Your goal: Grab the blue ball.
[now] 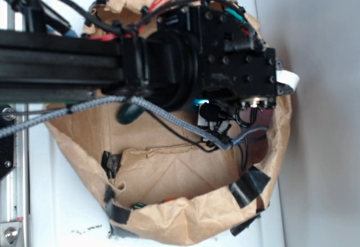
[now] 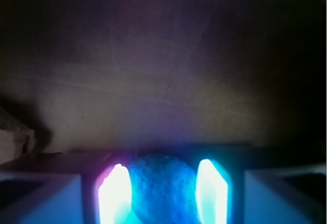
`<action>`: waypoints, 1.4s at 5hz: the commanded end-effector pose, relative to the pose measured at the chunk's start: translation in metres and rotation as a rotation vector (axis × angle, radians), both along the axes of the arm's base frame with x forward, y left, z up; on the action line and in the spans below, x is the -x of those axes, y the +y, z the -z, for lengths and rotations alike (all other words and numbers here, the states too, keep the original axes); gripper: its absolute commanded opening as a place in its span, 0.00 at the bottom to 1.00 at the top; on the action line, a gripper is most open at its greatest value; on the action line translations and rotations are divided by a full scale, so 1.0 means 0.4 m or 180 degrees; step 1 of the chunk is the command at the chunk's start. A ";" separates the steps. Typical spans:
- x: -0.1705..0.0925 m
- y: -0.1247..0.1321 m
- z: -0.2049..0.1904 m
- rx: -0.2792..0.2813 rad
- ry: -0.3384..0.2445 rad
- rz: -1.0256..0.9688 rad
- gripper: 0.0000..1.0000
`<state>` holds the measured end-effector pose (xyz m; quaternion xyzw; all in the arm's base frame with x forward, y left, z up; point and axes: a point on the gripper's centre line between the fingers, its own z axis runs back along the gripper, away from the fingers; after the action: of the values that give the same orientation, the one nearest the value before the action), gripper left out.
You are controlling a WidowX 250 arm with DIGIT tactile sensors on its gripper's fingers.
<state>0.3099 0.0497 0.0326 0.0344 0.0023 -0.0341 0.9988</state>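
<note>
In the wrist view the blue ball [image 2: 163,183], round and finely dimpled, sits between my two glowing finger pads [image 2: 115,196]. Both pads press against its sides, so my gripper [image 2: 162,201] is shut on it. Brown paper bag floor [image 2: 163,81] fills the view beyond the ball. From the exterior camera the black wrist housing [image 1: 225,55] hangs over the inside of the bag and hides the ball and the fingers. Only a small cyan glow [image 1: 200,102] shows under the housing.
The brown paper bag's rolled rim [image 1: 185,213] rings the workspace, patched with black tape [image 1: 250,184]. A dark teal capsule-shaped object [image 1: 130,113] lies inside it at the left, under the grey braided cable [image 1: 169,117]. Pale crumpled paper [image 2: 13,137] shows at the wrist view's left edge.
</note>
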 end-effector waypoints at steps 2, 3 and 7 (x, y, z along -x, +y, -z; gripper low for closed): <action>-0.006 0.003 -0.139 0.0011 -0.0293 -0.0133 0.00; 0.009 -0.018 -0.253 0.0116 -0.0284 -0.0161 0.00; 0.083 -0.025 -0.459 0.0327 -0.0573 -0.0263 0.00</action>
<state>0.1604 0.0223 0.0829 -0.0327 0.1939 -0.0016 0.9805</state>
